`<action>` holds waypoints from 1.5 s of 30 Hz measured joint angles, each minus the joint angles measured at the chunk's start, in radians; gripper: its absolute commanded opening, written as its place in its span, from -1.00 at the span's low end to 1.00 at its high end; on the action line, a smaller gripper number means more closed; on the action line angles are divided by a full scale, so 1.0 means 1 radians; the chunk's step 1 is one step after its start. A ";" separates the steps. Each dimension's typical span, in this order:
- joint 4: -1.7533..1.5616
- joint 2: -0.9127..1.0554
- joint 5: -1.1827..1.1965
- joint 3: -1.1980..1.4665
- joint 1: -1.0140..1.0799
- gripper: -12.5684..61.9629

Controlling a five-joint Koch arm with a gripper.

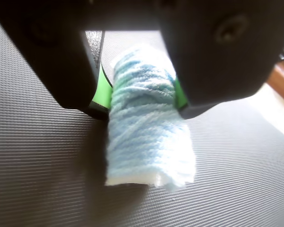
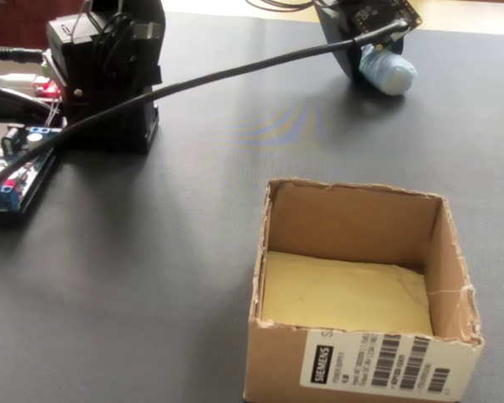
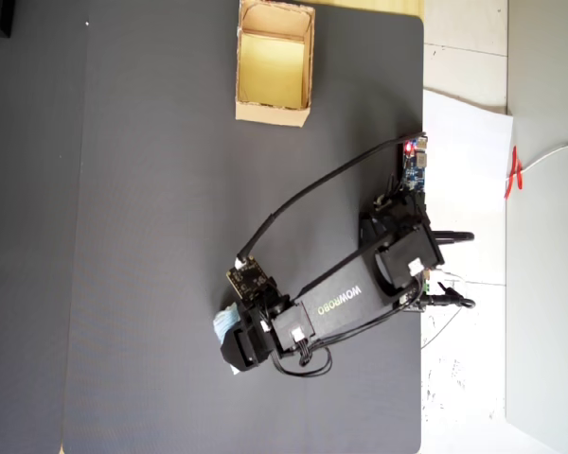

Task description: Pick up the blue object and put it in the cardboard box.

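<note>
Claw (image 1: 143,97) closed on the blue object (image 1: 146,127), the two dark jaws pressing its upper half through green pads (image 1: 102,90) on either side, as the wrist view shows; the lower, rounded end of the bundle hangs free below the jaws, at or just above the ribbed dark tabletop (image 1: 42,179) (contact cannot be told). The step in hand appears to be the lift and carry. Done well, it keeps the squeeze steady, since the yarn-like bundle is soft and could slip if pressure eases, and it raises the bundle clear of the tabletop and above the wall of the cardboard box (image 3: 275,64) before travelling. In the overhead view the arm (image 3: 336,303) reaches out low from its base (image 3: 402,255) toward the lower left, with the bundle at its tip. The box stands well apart, toward the top of that view, open side up and empty, so the carry calls for a long swing across the mat
</note>
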 measured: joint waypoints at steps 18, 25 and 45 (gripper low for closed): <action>-0.466 0.328 -0.038 0.431 0.135 -0.83; -0.532 0.647 -0.040 0.670 0.224 -0.83; -0.558 1.015 -0.055 0.799 0.946 -0.84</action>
